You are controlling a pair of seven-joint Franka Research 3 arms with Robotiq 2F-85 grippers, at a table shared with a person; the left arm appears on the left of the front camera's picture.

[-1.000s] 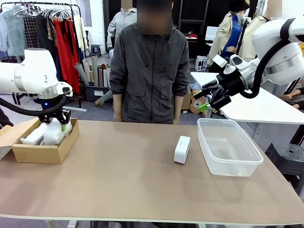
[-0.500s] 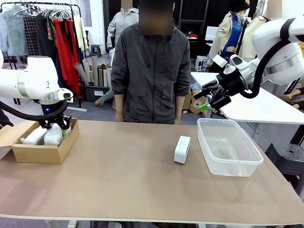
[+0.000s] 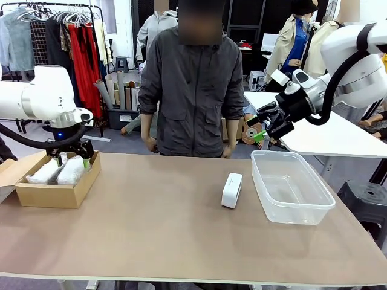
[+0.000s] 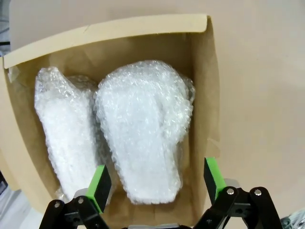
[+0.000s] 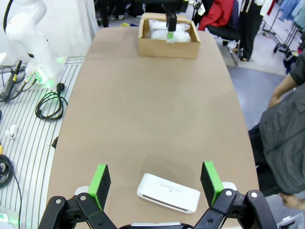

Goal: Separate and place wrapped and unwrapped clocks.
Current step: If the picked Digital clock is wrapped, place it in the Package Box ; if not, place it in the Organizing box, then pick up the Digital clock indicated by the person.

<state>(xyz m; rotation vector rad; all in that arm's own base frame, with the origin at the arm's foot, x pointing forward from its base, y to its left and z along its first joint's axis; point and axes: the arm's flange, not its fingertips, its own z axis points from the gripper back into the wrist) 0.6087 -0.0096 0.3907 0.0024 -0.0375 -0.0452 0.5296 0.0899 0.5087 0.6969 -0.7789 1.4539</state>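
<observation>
Your left wrist view shows left fingers [image 4: 100, 183] spread above two bubble-wrap bundles [image 4: 143, 129] side by side in the cardboard box [image 4: 202, 95]; the right one shows right fingers [image 5: 101, 180] spread above the bare clock [image 5: 168, 192] on the worktop [image 5: 143, 119].

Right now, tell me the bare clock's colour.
The bare clock is white, clearest in the right wrist view.

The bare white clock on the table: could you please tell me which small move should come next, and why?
Probably lower the right gripper toward the bare clock. It hangs open, aimed at the clock, which lies alone beside the clear tub, while both wrapped bundles lie in the cardboard box under the open left gripper.
</observation>
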